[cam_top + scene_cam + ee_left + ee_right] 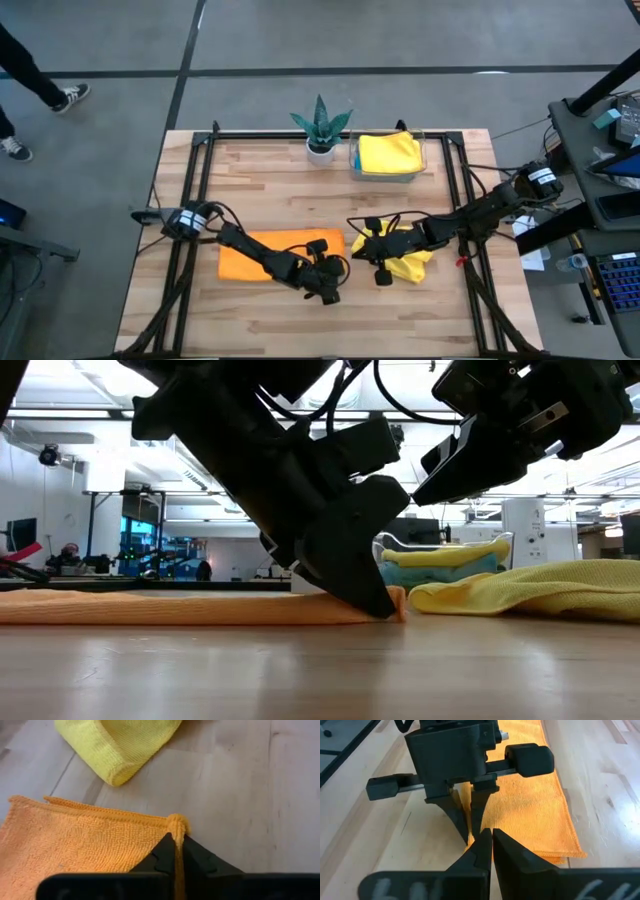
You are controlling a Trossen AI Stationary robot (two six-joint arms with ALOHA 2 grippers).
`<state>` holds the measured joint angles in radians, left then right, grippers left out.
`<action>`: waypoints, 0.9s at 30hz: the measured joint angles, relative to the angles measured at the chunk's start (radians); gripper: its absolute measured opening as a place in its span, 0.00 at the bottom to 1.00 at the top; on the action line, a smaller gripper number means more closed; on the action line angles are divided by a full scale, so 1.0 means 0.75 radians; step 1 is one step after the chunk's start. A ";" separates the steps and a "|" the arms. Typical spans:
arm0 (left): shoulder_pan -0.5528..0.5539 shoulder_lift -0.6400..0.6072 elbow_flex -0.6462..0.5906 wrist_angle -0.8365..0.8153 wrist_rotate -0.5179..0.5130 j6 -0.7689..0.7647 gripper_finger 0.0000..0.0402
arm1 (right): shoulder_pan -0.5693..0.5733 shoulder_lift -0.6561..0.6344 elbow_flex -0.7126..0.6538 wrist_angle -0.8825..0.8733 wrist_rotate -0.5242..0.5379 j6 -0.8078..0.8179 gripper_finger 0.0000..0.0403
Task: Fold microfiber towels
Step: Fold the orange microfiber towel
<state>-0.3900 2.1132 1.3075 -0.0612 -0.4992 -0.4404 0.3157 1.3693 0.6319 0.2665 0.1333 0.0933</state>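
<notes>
An orange towel (270, 256), folded in two layers, lies flat on the table left of centre. My left gripper (333, 272) is shut on its near right corner. A crumpled yellow towel (412, 262) lies just right of it. My right gripper (365, 250) hovers shut and empty above the yellow towel's left end, raised off the table in the low view (425, 490). Another yellow towel (388, 150) lies on top of a blue one in the clear tray (352, 160) at the back. I see no sage green towel. My left gripper pinches the orange towel's corner (177, 824) between its two fingers, and the cloth bunches into a small knob at their tips. The fingers slant down from the table's left, with their tips (383, 603) at the tabletop. The towel lies flat and slack on the table.
A spiky green potted plant (320, 125) stands at the back centre, left of the tray. Black frame rails run along the table's left, right and far sides. Bare wood lies along the near edge. A person's legs show beyond the table's far left.
</notes>
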 joint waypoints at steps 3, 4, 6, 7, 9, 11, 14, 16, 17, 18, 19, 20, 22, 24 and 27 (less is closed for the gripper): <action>-0.004 -0.013 -0.002 -0.004 -0.016 0.000 0.00 | 0.000 0.000 0.000 0.000 0.000 0.000 0.02; -0.006 -0.021 -0.002 -0.003 -0.020 0.000 0.00 | 0.000 0.000 0.000 0.000 0.000 0.000 0.02; -0.008 -0.046 -0.005 -0.002 -0.026 0.000 0.00 | 0.000 0.000 0.000 0.000 0.000 -0.005 0.02; -0.009 -0.059 -0.007 -0.005 -0.029 -0.002 0.00 | 0.000 0.000 0.000 -0.001 0.000 -0.006 0.02; -0.012 -0.087 -0.007 -0.003 -0.045 -0.009 0.00 | 0.000 0.000 0.000 -0.001 0.000 -0.007 0.02; -0.017 -0.126 -0.016 -0.030 -0.059 -0.031 0.00 | 0.001 0.000 0.000 -0.001 0.000 -0.008 0.02; -0.029 -0.208 -0.074 -0.061 -0.103 -0.094 0.00 | 0.001 0.000 0.000 -0.003 0.000 -0.006 0.02; -0.042 -0.272 -0.136 -0.063 -0.144 -0.171 0.00 | 0.001 0.000 0.000 0.000 0.000 -0.007 0.02; -0.051 -0.315 -0.176 -0.065 -0.163 -0.215 0.00 | 0.001 0.000 0.000 0.000 0.000 -0.008 0.02; -0.062 -0.356 -0.219 -0.074 -0.188 -0.257 0.00 | 0.001 0.000 0.000 0.000 0.000 -0.008 0.02; -0.072 -0.401 -0.260 -0.081 -0.206 -0.303 0.00 | 0.001 0.000 0.000 0.001 0.000 -0.008 0.02; -0.085 -0.446 -0.301 -0.069 -0.226 -0.345 0.00 | 0.001 0.000 0.000 0.000 0.000 -0.008 0.02; -0.115 -0.548 -0.394 -0.078 -0.266 -0.425 0.00 | 0.001 0.000 0.000 0.003 0.000 -0.009 0.02; -0.149 -0.640 -0.469 -0.067 -0.311 -0.485 0.00 | 0.001 0.000 0.000 0.001 0.000 -0.009 0.02; -0.207 -0.770 -0.571 -0.077 -0.368 -0.564 0.00 | 0.001 0.000 0.000 0.004 0.000 -0.010 0.02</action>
<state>-0.5451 1.5357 0.8789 -0.1192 -0.7749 -0.8634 0.3162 1.3695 0.6319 0.2696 0.1333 0.0860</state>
